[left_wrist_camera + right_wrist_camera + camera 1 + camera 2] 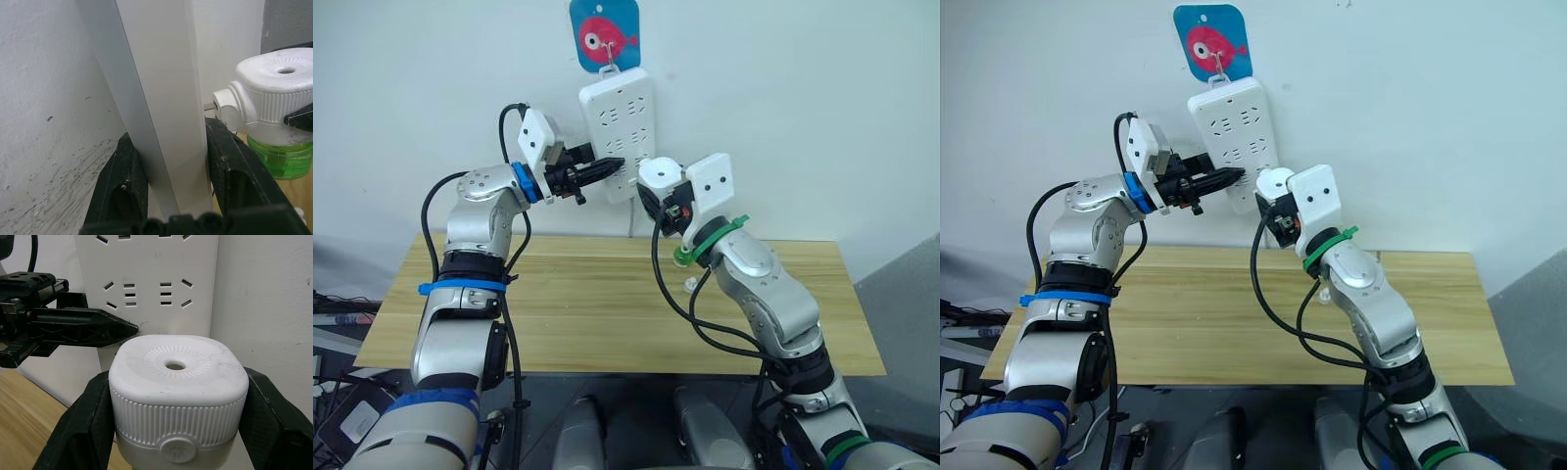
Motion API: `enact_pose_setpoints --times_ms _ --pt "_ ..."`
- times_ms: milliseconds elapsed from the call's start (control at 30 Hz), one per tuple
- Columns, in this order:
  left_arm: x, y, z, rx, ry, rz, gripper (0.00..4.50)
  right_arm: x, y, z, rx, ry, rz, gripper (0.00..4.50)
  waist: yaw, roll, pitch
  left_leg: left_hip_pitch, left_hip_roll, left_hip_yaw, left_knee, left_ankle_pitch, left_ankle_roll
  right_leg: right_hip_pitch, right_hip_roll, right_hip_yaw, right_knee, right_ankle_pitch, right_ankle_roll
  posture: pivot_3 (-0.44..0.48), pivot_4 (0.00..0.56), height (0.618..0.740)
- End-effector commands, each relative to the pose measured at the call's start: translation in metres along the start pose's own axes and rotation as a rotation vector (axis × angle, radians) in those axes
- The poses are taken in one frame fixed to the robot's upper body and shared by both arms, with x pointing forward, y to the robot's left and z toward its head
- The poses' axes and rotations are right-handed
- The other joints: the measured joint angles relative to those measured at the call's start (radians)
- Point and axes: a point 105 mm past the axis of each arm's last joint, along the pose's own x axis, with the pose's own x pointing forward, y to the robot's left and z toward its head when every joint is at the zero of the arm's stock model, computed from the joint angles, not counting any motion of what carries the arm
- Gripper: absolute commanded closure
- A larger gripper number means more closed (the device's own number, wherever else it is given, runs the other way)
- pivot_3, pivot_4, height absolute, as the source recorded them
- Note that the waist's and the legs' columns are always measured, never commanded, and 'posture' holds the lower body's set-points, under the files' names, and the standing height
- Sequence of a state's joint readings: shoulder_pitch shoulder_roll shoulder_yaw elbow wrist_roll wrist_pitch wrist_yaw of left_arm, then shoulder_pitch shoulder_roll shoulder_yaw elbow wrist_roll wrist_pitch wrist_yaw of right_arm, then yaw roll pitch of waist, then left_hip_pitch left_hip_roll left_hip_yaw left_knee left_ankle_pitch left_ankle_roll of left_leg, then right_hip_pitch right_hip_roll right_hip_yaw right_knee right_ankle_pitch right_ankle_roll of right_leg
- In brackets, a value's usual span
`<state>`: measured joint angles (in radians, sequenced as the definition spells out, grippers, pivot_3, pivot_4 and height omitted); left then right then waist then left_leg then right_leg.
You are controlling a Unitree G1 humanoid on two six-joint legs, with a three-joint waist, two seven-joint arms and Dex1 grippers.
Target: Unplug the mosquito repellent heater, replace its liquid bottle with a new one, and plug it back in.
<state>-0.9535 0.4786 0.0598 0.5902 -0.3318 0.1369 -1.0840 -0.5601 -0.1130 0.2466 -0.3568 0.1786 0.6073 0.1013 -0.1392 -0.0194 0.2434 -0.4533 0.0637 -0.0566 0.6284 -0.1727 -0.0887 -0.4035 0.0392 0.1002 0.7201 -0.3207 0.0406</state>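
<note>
The white mosquito repellent heater (178, 382) is held upright by my right gripper (664, 196), shut on its ribbed sides with one finger (78, 426) on each flank. A green liquid bottle (281, 156) sits in its underside. The heater is at the lower right part of the white wall power strip (617, 127). A short stretch of metal prong (209, 106) shows between its plug and the strip's face. My left gripper (607, 168) is shut on the strip's left edge, its fingers (120, 186) on the back and front.
The wooden table (607, 313) lies below both arms, with a small white object (689, 285) on it under the right wrist. The strip hangs from a blue fish hook (605, 34) on the white wall. Black cables loop off both wrists.
</note>
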Motion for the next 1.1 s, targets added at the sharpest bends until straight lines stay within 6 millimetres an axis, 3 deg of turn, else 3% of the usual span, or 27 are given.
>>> enact_pose_setpoints --times_ms 33,367,833,1100 --pt "-0.002 0.004 0.009 0.049 -0.002 0.029 3.12 0.002 0.006 0.008 0.005 -0.044 0.014 1.54 0.000 0.000 0.000 0.000 0.000 0.000 0.000 0.000 0.000 0.000 0.000 0.000 0.000 0.000 0.000 -0.175 0.223 0.718" --pt "-0.002 0.003 0.009 0.049 0.000 0.021 3.12 0.009 0.010 0.010 0.027 -0.073 -0.005 1.54 0.000 0.000 0.000 0.000 0.000 0.000 0.000 0.000 0.000 0.000 0.000 0.000 0.000 0.000 0.000 -0.175 0.223 0.718" --pt "-0.002 -0.010 0.007 0.022 0.004 -0.038 3.12 0.031 0.015 -0.009 0.093 -0.031 0.050 1.54 -0.008 0.000 0.000 0.002 0.001 0.000 0.000 0.000 0.000 0.000 0.000 0.000 0.002 0.001 -0.001 -0.162 0.220 0.718" --pt "-0.004 -0.009 0.006 0.021 0.014 -0.028 3.13 0.034 0.016 -0.012 0.096 -0.014 0.077 1.54 -0.016 0.000 0.000 0.003 0.001 0.000 0.000 0.001 0.000 0.000 0.001 0.000 0.004 0.001 -0.001 -0.163 0.222 0.718"
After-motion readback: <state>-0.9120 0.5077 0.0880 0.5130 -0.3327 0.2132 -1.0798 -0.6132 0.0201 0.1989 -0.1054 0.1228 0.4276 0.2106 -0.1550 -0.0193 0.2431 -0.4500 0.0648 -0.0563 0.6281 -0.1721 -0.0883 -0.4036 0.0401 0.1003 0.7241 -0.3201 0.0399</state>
